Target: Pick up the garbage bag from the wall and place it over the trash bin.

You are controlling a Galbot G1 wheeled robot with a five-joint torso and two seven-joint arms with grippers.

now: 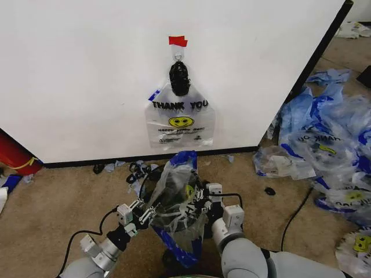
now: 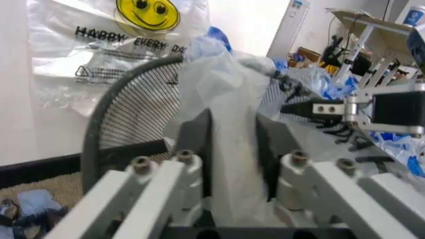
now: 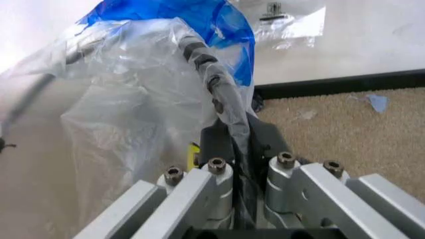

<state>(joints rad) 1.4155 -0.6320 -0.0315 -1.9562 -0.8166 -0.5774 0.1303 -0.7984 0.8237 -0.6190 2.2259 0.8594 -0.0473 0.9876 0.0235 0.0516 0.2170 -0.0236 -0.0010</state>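
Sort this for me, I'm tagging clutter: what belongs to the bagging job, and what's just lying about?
Job:
bag, left pincer closing on it, pinched by right pincer
bin, under the bag
wall

Lying about:
second bag hanging on the hook
pile of bags, robot's right
scraps by the wall base

At the centre of the head view, a see-through bag (image 1: 180, 119) hanging on the wall (image 1: 87, 75) reads "THANK YOU" in black above a yellow smiley. In the upper left of the left wrist view, the same bag shows "HAPPY EVERY DA…" under the smiley; its smaller print is unreadable.
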